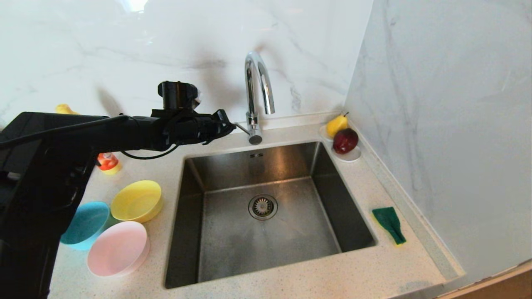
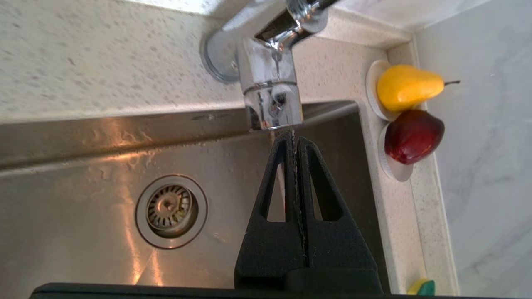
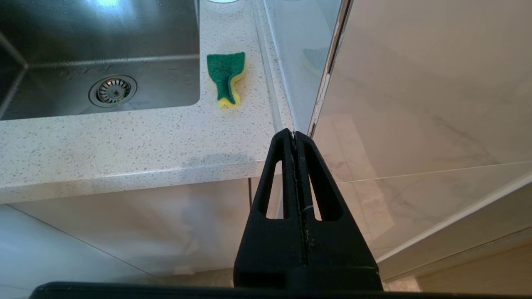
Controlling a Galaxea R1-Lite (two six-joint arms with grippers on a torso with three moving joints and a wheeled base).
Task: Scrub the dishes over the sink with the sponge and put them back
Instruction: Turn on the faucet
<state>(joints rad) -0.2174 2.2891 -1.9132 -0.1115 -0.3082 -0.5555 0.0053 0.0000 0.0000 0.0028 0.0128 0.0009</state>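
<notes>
With three dishes (image 1: 120, 220) out | one sponge (image 1: 389, 224) | one sink (image 1: 266, 216)

Two white saucers (image 1: 351, 156) at the far right counter (image 1: 291, 286) corner hold 1 yellow pear (image 1: 336, 125) and 1 dark red apple (image 1: 345, 140).

The sink (image 1: 266, 207) is set into the counter (image 1: 291, 278), with the drain (image 1: 262, 207) in the middle of its floor. The faucet (image 1: 255, 95) stands behind the sink at its back rim. Three bowls (image 1: 124, 224) sit close together on the counter left of the sink, two nearer the front and one behind them. The sponge (image 1: 389, 224) lies on the counter right of the sink, near the side wall. Two saucers, one with a pear (image 1: 336, 124) and one with an apple (image 1: 345, 140), sit in the back right corner. A bottle (image 1: 108, 162) stands behind the bowls.
</notes>
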